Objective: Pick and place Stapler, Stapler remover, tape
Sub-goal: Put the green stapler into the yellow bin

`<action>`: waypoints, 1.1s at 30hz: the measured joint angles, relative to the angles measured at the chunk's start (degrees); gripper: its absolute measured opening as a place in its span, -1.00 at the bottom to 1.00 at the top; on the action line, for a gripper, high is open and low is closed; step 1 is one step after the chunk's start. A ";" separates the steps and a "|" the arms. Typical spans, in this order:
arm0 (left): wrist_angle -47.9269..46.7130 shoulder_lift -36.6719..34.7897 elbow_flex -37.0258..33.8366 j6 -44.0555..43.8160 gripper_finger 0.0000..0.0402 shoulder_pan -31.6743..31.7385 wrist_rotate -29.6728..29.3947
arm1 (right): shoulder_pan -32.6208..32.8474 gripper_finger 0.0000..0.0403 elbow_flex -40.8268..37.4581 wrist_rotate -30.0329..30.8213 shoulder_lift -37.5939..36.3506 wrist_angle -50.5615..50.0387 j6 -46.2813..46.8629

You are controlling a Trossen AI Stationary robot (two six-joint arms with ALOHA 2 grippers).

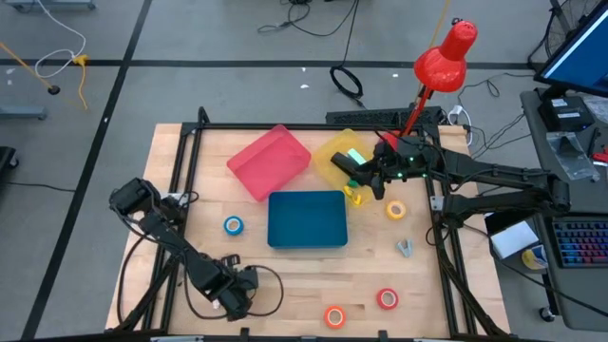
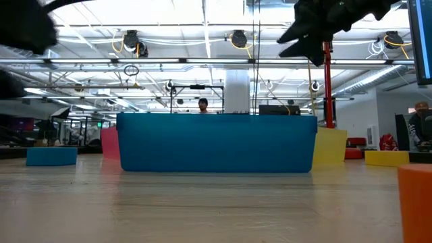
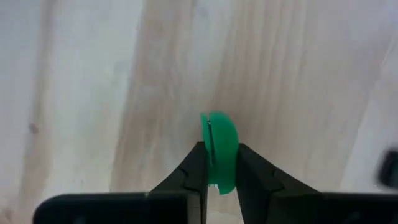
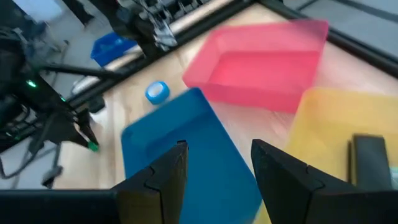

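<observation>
My left gripper [image 1: 233,299] is low over the near left part of the table, shut on a small green solid bit [image 3: 219,146]. My right gripper [image 1: 364,178] hangs open above the gap between the yellow tray [image 1: 334,147] and the blue tray [image 1: 307,219], touching nothing. A dark stapler [image 4: 370,160] lies in the yellow tray. The grey staple remover [image 1: 405,248] rests on the table right of the blue tray. Tape rolls lie flat on the wood: blue [image 1: 234,225], yellow [image 1: 395,210], red [image 1: 387,299] and orange [image 1: 334,316]. My left gripper pinches the green bit [image 3: 217,163] between its two fingers [image 3: 193,171], with the bit's rounded end sticking out past the fingertips. The fingers point down at the wood. Whether the bit touches the table, I cannot tell.
A pink tray [image 1: 269,161] sits tilted at the far side, left of the yellow tray. A small yellow bit [image 1: 355,197] lies by the blue tray's far right corner. A red lamp [image 1: 445,57] stands at the far edge. A dark frame [image 1: 180,171] borders the table.
</observation>
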 joint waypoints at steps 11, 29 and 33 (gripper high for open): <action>5.45 -15.33 0.02 2.16 -0.72 9.34 -13.55 | 1.89 -0.16 -7.93 -10.21 0.03 24.96 0.89; 33.52 -19.69 0.04 25.51 -0.73 29.76 -13.26 | 15.04 0.01 -11.72 -2.32 15.74 57.26 -4.02; 36.53 -19.69 0.04 27.76 -0.73 31.41 -11.78 | 14.97 0.13 -11.72 -2.22 18.88 60.80 -3.27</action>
